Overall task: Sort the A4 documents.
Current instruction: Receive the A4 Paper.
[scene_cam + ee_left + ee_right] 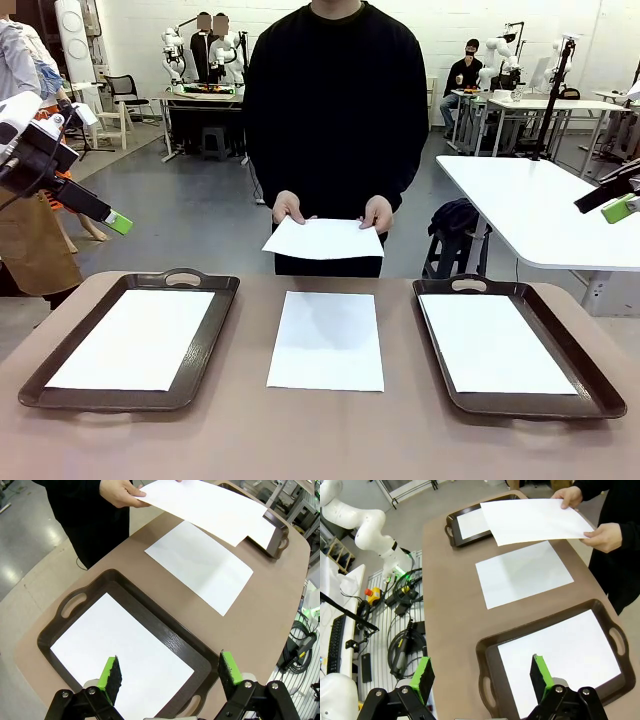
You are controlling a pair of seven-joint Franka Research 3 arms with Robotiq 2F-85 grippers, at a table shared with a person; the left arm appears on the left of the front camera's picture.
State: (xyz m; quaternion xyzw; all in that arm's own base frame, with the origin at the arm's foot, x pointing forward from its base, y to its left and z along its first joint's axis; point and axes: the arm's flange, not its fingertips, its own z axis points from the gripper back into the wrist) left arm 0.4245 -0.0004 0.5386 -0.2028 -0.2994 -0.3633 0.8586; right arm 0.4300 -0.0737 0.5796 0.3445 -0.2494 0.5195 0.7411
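- So, far left: left gripper (118, 222) hangs in the air beside the brown table (320, 440), jaws spread wide, nothing in them.
- Left tray (218, 330), dark brown with handles, holds left-tray sheet (135, 338) lying flat, long axis running robot to person.
- Middle sheet (327, 340) lies flat on the bare tabletop between the trays, same long axis, touching neither tray.
- Beyond its far end, person (335, 90) holds held sheet (322, 238) in the air, one hand (288, 207) and other hand (378, 212) at its far edge. Long axis runs robot to person. In each wrist view it hides part of the farther tray.
- Right tray (575, 345) holds right-tray sheet (495, 343) flat, long axis robot to person.
- Count: four A4 sheets, two trays.
- Far right: right gripper (620, 207) raised in the air, jaws wide apart, empty; white table (540, 210) behind it.
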